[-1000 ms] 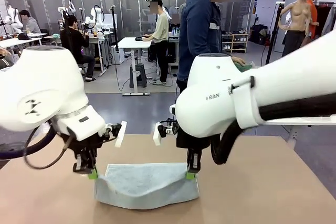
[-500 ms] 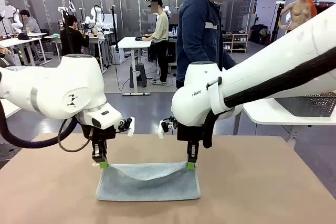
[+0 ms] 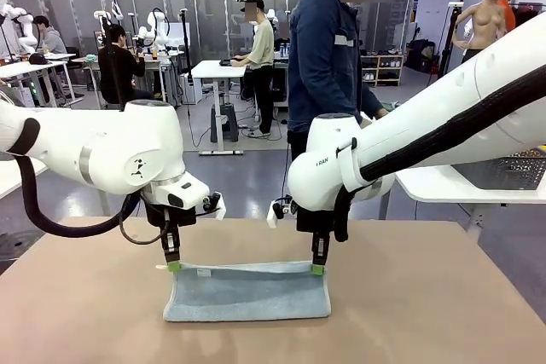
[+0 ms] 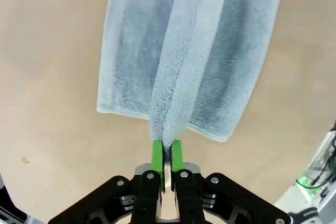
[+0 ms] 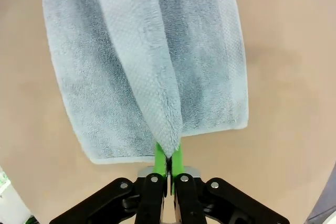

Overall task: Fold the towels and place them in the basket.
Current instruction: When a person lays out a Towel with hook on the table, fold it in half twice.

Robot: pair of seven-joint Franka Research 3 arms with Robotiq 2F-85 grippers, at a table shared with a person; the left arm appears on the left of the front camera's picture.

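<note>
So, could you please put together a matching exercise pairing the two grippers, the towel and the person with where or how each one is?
Things: 1 left gripper; 2 right gripper; 3 towel; 4 person.
States: A standing beyond the table; B shut on the towel's lifted edge, at the front view's right; C pale blue, lying on the table, one edge lifted; D shut on the towel's lifted edge, at the front view's left.
Pairs: 1-D; 2-B; 3-C; 4-A.

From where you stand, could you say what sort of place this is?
Probably a robotics lab: work desks, people at them, left gripper and right gripper pinching a towel on a table.
</note>
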